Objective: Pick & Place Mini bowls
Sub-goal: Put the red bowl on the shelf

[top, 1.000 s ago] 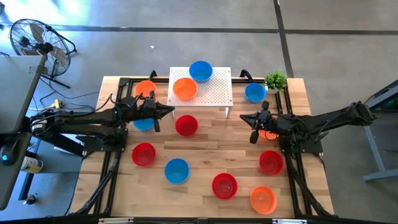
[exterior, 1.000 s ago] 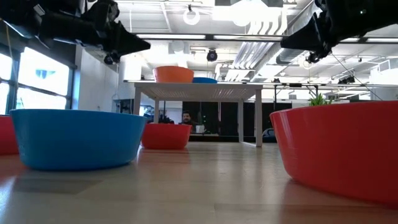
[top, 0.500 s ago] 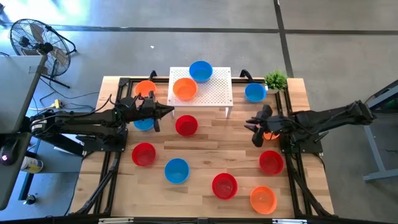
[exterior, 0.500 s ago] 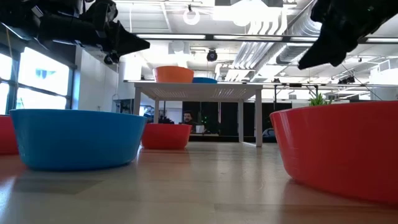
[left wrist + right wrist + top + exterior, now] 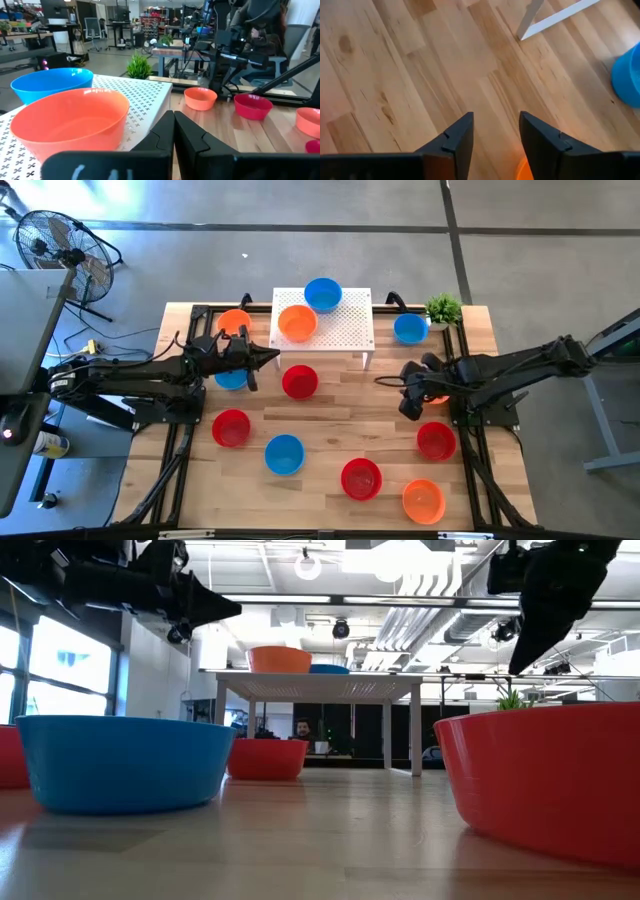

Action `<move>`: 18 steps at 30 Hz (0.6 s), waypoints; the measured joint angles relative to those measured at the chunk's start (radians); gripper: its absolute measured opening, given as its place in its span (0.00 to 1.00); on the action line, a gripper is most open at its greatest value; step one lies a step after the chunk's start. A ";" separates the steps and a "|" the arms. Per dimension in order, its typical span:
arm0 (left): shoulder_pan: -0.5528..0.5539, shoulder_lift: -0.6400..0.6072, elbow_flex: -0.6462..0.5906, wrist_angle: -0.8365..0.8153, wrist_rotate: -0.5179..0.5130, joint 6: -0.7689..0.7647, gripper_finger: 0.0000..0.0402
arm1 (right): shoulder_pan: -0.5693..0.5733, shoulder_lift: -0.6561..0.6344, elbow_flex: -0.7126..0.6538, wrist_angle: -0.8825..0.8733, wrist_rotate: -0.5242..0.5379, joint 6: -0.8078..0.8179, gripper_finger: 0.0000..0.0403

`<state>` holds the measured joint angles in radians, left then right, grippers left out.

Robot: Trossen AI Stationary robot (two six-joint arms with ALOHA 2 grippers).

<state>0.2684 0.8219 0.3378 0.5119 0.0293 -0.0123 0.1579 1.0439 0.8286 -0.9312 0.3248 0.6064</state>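
Mini bowls in red, blue and orange are spread over the wooden table. An orange bowl and a blue bowl sit on the white perforated stand. My left gripper hovers shut beside the stand's near left corner, with the orange bowl just beyond its fingers. My right gripper hangs open over bare wood at mid right, pointing down. An orange bowl lies partly hidden under that arm, and its rim shows between the fingers.
On the table stand a red bowl, a red bowl, a blue bowl, a red bowl, an orange bowl and a red bowl. A blue bowl sits beside the green plant.
My right gripper has tipped from level to pointing down at the table and has opened, staying near the half-hidden orange bowl. The bowls have not moved.
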 joint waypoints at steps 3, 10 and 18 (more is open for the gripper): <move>0.000 0.000 0.000 0.001 0.003 0.000 0.00 | 0.000 0.041 0.025 -0.010 -0.009 0.016 0.43; 0.000 0.000 0.000 -0.025 0.006 -0.002 0.00 | 0.000 0.121 0.055 -0.008 -0.094 0.020 0.57; 0.000 0.000 0.000 -0.006 -0.001 0.031 0.00 | 0.002 0.138 0.055 -0.072 -0.237 0.154 0.60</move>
<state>0.2684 0.8219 0.3378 0.5058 0.0283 0.0184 0.1598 1.1819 0.8837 -1.0030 0.0874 0.7602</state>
